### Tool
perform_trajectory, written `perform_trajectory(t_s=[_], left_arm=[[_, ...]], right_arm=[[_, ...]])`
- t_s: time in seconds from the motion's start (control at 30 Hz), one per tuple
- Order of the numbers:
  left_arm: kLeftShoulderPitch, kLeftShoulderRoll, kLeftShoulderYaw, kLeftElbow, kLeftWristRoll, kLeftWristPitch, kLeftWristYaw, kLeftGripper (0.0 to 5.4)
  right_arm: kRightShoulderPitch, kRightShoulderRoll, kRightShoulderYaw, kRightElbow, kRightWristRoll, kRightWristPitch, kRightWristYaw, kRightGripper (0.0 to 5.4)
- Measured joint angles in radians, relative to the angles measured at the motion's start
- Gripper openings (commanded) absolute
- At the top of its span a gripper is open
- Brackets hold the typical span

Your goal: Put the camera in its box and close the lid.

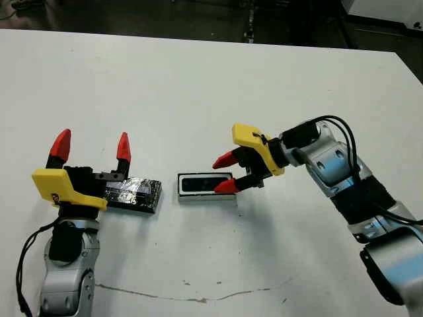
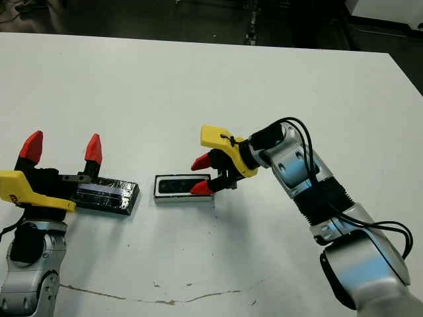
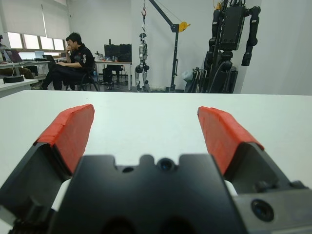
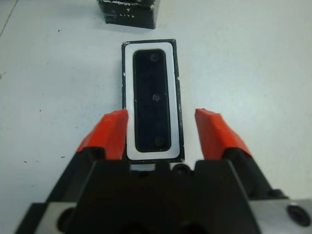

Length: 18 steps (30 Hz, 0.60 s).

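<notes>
In the middle of the white desk (image 1: 198,86) the camera (image 4: 153,100) lies seated in its box (image 1: 206,185), lid (image 1: 135,193) off and resting just to the box's left. The right gripper (image 1: 227,173) holds its jaws apart astride the box's right end. The left gripper (image 1: 92,146) hangs at the lid's left end, jaws wide apart and empty.

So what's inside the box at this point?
The camera lies flat in the box, filling the hollow inside the white rim. Whatever is under it is covered. The lid sits apart, off the box.

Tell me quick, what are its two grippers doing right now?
Left gripper: open, holding nothing.
Right gripper: open, fingers either side of the box end.
</notes>
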Motion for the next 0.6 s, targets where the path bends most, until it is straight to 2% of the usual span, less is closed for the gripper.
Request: perform_trajectory(t_s=[0.1, 0.3, 0.6], left_arm=[[0.0, 0.0, 0.0, 0.0, 0.002, 0.0, 0.0, 5.4], [0.0, 0.0, 0.0, 0.001, -0.006, -0.001, -0.007, 5.4], [0.0, 0.0, 0.0, 0.0, -0.006, -0.001, -0.006, 5.4]], right_arm=[[0.0, 0.001, -0.001, 0.011, -0.001, -0.035, 0.0, 4.49], [0.0, 0.003, -0.01, 0.021, 0.001, -0.039, 0.004, 5.39], [-0.004, -0.009, -0.102, -0.014, 0.043, -0.032, 0.006, 5.39]])
